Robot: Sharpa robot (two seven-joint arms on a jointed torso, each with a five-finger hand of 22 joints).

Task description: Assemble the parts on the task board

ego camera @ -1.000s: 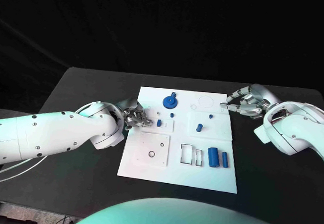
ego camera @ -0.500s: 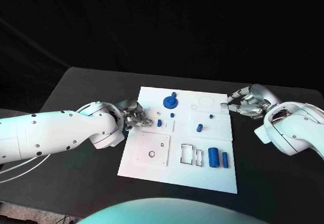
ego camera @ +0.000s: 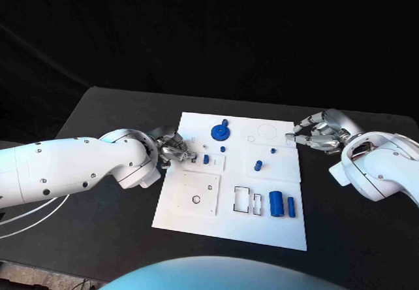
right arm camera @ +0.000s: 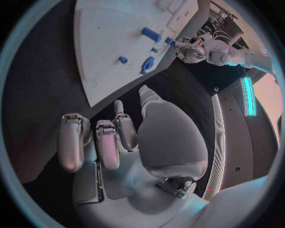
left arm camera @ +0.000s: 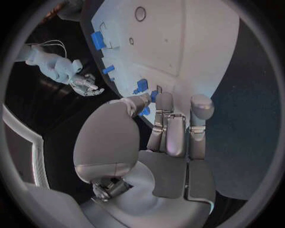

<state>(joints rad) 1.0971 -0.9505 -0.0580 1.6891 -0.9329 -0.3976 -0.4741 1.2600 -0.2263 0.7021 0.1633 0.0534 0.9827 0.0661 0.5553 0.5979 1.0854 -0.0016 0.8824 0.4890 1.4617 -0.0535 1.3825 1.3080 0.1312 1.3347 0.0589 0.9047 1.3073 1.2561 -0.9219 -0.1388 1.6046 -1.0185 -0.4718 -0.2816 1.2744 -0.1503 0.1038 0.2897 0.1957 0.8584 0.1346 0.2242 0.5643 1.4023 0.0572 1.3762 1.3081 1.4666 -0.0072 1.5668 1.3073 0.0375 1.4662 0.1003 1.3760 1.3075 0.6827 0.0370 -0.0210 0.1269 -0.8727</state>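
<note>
The white task board (ego camera: 189,216) lies in the middle of the black table. On it are a round blue part (ego camera: 220,131), a small blue part (ego camera: 206,160), a blue peg (ego camera: 257,164) and two blue cylinders (ego camera: 282,204). My left hand (ego camera: 173,147) hovers at the board's left edge with its fingertips just left of the small blue part, and it holds another small blue part. In the left wrist view its fingers (left arm camera: 167,124) are bent, pinching a blue part. My right hand (ego camera: 316,134) hangs at the board's far right corner with its fingers half bent and nothing in them.
A square inset plate with a small hole (ego camera: 195,200) sits at the board's near left. Two rectangular slots (ego camera: 247,200) lie beside the cylinders. Bare black table (ego camera: 108,117) surrounds the board on every side.
My left hand has barely moved and stays close by the small blue part on the board. The right hand and the parts have not moved.
</note>
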